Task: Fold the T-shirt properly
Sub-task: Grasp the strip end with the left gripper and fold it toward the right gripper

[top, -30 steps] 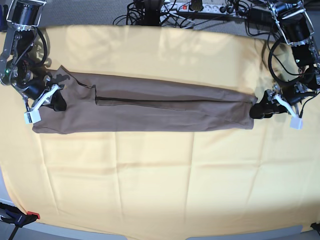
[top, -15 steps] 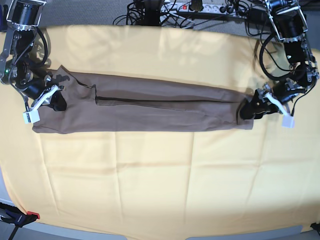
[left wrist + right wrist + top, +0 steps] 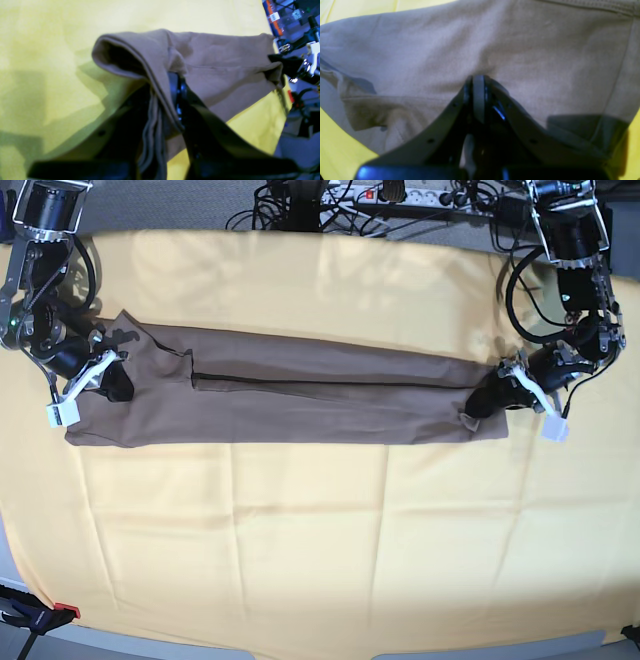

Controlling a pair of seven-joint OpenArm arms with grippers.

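At the two ends of the long taupe-brown folded cotton T-shirt [image 3: 290, 402], both grippers are pinching fabric. The left gripper [image 3: 487, 402] is clamping nearly closed on a bunched edge of the shirt, which is lifting into a small hump over its fingers [image 3: 175, 95]. The right gripper [image 3: 112, 385] is sitting fully closed on cloth at the opposite end. The shirt is lying stretched between them across the pale-yellow cloth-covered surface [image 3: 320, 530].

Pale-yellow cloth [image 3: 320, 530] covers table; power strip [image 3: 400, 194], tangled cables [image 3: 290, 210] behind; clamp [image 3: 35, 616] bottom-left.
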